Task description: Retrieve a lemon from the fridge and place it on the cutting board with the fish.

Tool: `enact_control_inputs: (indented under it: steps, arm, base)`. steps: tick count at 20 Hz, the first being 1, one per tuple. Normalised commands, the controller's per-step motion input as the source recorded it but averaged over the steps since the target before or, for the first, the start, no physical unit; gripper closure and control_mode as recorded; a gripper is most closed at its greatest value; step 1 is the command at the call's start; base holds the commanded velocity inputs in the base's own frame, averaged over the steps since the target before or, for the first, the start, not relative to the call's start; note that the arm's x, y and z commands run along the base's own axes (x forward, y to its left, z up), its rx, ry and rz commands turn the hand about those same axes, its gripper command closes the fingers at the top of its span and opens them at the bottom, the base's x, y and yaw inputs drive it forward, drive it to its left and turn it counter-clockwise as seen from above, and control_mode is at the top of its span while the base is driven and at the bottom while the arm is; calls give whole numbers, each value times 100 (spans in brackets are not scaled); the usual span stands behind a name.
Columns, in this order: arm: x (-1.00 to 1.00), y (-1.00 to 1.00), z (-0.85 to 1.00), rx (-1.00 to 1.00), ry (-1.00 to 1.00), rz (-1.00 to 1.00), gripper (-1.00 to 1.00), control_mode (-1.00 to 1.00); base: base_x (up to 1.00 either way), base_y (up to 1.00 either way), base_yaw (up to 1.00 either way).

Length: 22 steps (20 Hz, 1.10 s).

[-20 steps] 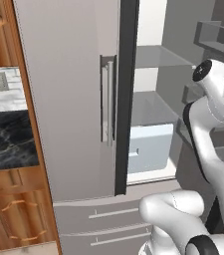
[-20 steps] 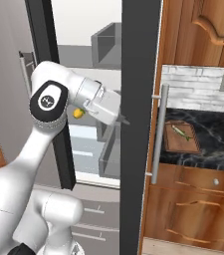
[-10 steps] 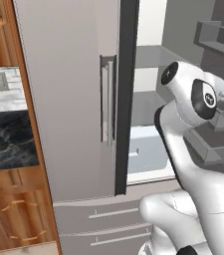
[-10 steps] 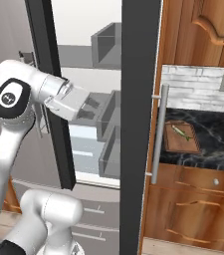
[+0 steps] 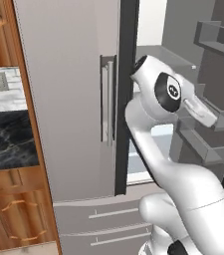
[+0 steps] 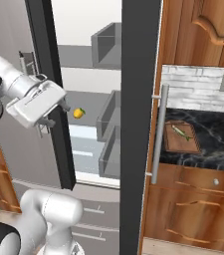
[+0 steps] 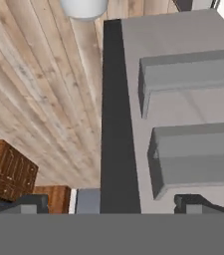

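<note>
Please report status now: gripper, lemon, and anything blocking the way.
Gripper open, empty, outside the fridge. Lemon on the shelf inside. Dark door edge stands between them.

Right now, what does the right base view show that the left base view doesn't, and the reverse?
Right base view alone: the lemon on a grey shelf inside the fridge, the cutting board on the black counter with the fish on it, and the open, empty gripper. Left base view alone: the wall outlet left of the fridge. Both: the white arm and the fridge's grey door bins.
</note>
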Motion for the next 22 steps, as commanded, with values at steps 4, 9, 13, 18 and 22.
enact_control_inputs:
  steps: [4, 9, 13, 18, 22]
  arm:
    - [4, 68, -13, 40, -42, -33, -100, -100]
    - [15, 64, -2, 38, -57, -44, -100, -100]
    - [33, 28, -11, 39, -48, -55, -100, -100]
    - [24, 23, -13, 40, -52, -60, -100, -100]
    - [4, 52, -5, 17, -54, -55, -100, -100]
  base:
    - [0, 0, 0]
    - [0, 0, 0]
    - [0, 0, 0]
    - [0, 0, 0]
    - [0, 0, 0]
